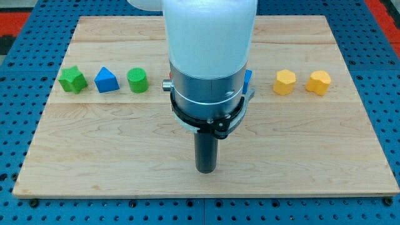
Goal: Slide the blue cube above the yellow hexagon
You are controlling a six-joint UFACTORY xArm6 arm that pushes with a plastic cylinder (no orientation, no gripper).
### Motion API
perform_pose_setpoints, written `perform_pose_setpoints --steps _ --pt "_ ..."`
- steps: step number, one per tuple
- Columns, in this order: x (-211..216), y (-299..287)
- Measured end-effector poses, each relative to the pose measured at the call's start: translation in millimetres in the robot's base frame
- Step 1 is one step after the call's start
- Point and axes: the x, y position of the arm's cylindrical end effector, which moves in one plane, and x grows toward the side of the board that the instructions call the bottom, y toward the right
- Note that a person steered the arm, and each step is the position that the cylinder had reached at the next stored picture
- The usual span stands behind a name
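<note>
My tip (205,169), a bare rod tool with no jaws, holds nothing; blue cube (248,79) up-right, mostly hidden behind the arm, so a blind push risks clipping the nearer yellow hexagon (284,82).

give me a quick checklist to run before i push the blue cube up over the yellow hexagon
1. Blue cube located: cannot tell; only a blue sliver shows at the arm's right edge, shape hidden.
2. Target identified: ok; two yellow blocks, the one nearer the arm is the hexagon, the one further right a heart.
3. My tip position: not ok; it sits below the row, touching no block.
4. Space above the yellow blocks on the board: ok.
5. Bystanders apart: ok; green star-like block, blue triangular block, green cylinder sit far left.
</note>
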Motion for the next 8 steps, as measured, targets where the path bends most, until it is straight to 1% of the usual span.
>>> perform_pose_setpoints --steps 2,4,8 --pt "-5 -2" --pt "5 -2" --pt "6 21"
